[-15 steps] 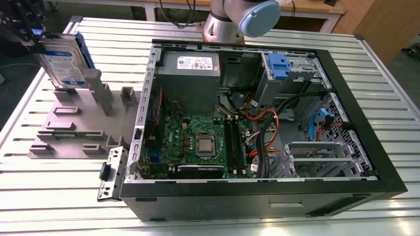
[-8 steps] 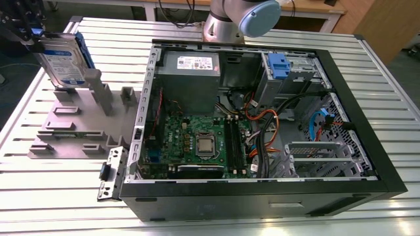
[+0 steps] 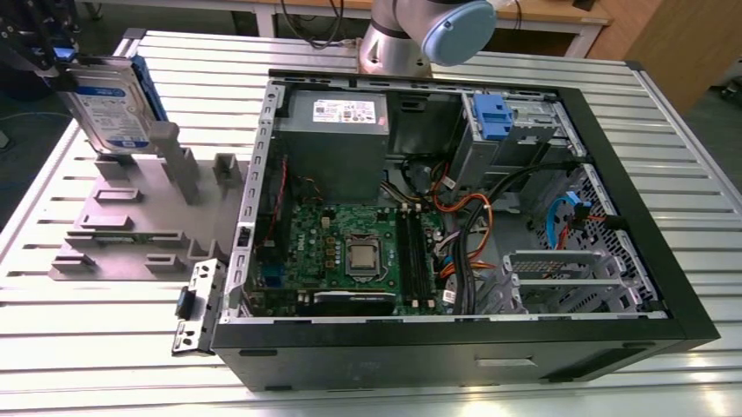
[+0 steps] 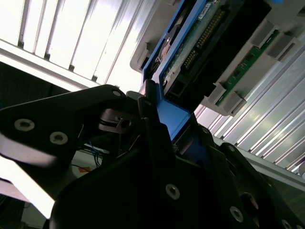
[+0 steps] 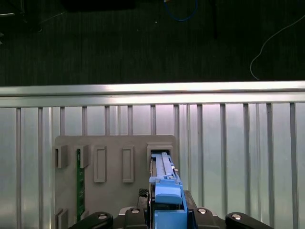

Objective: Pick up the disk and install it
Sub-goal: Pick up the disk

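One silver rectangular hard drive with blue plastic side rails, the disk [image 3: 110,104], stands upright, gripped at its upper end by one black robot hand [image 3: 64,69]. The hand is clamped on the disk's blue rail end [image 5: 167,191]. The disk's lower end is at a slot of one grey plastic fixture plate [image 3: 128,234]; can't tell if it touches.

One thin green circuit board [image 5: 80,186] stands in another slot of the fixture. One open black computer case [image 3: 464,347] lies just beside the fixture, on the exterior view's right. In the case: one grey power-supply box [image 3: 336,148], one green motherboard [image 3: 347,243], one blue drive caddy [image 3: 493,117].

Everything sits on one ribbed aluminium surface [image 3: 116,347]. Past the fixture's edge of the surface is dark floor [image 5: 119,43], and beyond the case is wooden furniture [image 3: 672,43].
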{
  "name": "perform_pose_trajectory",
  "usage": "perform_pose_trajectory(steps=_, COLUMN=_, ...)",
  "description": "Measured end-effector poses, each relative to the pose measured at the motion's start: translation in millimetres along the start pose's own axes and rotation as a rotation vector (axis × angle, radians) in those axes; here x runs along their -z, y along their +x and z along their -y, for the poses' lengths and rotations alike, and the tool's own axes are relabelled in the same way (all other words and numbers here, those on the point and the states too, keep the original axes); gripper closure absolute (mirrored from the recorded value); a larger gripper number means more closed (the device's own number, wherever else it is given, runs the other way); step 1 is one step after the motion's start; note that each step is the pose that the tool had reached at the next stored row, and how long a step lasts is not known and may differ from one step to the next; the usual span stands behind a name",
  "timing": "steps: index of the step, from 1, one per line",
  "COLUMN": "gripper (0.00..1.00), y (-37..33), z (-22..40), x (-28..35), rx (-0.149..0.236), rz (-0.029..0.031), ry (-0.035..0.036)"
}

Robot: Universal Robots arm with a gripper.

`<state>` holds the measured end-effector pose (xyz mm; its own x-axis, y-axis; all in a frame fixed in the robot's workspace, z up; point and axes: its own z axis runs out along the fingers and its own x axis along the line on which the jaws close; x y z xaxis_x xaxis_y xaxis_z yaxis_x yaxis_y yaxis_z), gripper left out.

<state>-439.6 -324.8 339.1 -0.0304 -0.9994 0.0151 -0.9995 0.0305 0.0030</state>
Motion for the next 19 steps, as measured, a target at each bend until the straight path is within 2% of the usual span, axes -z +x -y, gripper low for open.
perform_pose_trajectory(steps=6, gripper=0.64, y=0.1, z=0.0, x=3.9, rx=0.000, rz=0.0001, ry=0.0001)
perform_pose_trajectory(steps=19, gripper=0.64, y=0.1, z=0.0, x=7.3, rx=0.000, rz=0.0000, ry=0.0001)
